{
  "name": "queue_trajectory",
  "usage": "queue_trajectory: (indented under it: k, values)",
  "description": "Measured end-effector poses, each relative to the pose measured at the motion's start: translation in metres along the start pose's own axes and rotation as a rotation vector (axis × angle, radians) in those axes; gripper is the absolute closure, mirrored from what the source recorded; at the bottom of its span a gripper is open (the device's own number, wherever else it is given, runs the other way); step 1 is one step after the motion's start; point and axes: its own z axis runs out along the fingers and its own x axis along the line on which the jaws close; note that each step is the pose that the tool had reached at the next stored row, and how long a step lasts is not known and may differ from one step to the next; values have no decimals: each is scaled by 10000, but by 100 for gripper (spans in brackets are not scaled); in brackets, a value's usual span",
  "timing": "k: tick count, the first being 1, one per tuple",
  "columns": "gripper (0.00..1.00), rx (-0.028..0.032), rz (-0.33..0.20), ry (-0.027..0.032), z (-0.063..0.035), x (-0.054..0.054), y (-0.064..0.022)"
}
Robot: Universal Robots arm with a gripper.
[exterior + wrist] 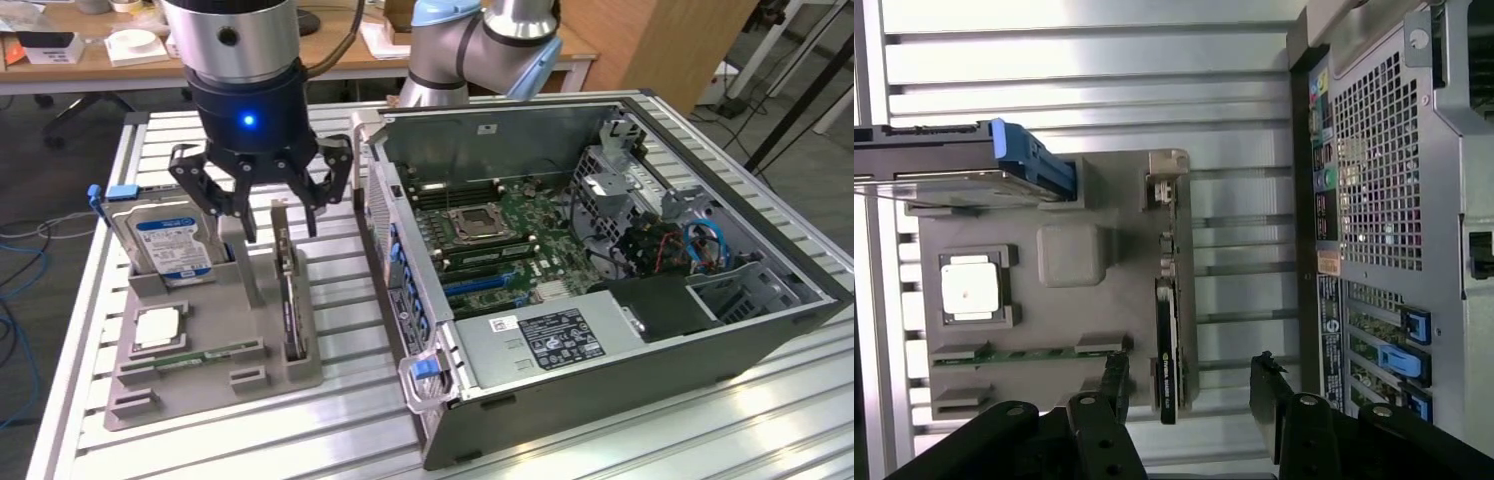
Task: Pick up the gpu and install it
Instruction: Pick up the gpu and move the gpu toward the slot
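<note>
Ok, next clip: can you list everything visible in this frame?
gpu: one, black, on edge in the tray, below the gripper.
hard drive: one, silver with blue label, upright in the tray, exterior view's left of the gpu.
processor chip: one, silver, flat in a tray pocket.
memory stick: one, green, lying in the tray.
tray: one, grey, on the table.
computer case: one, grey, open, exterior view's right of the tray.
table: one, silver, slatted.
gripper: one, black, open, over the gpu.

Grey holder tray (1064, 320): gpu (1167, 350) on edge in slot, hard drive (944, 165) with blue tab, processor chip (972, 288), green memory stick (1024, 354). Gripper (1190, 372) fingers spread either side of gpu's end. Computer case (1394, 150) alongside.
</note>
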Motion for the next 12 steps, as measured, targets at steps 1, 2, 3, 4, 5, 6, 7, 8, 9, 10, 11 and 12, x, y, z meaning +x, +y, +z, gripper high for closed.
queue_trajectory:
  k: [1,2,3,4,5,6,7,8,9,10,11,12]
  values:
    - [40,0,0,0,7,0,-2]
    - [40,0,-1,0,13,0,-4]
    - [40,2,-2,2,18,-1,-10]
    - [40,1,-2,0,23,-1,-14]
    - [40,1,0,0,27,-1,-20]
    - [40,1,-1,0,31,-1,-27]
    - [40,2,-1,1,34,-2,-35]
    - [40,1,-1,0,40,-2,-43]
    - [40,2,0,0,45,-3,-51]
    - [40,1,0,0,50,-3,-59]
    - [40,1,-1,0,56,-4,-67]
    - [40,1,0,0,61,-4,-75]
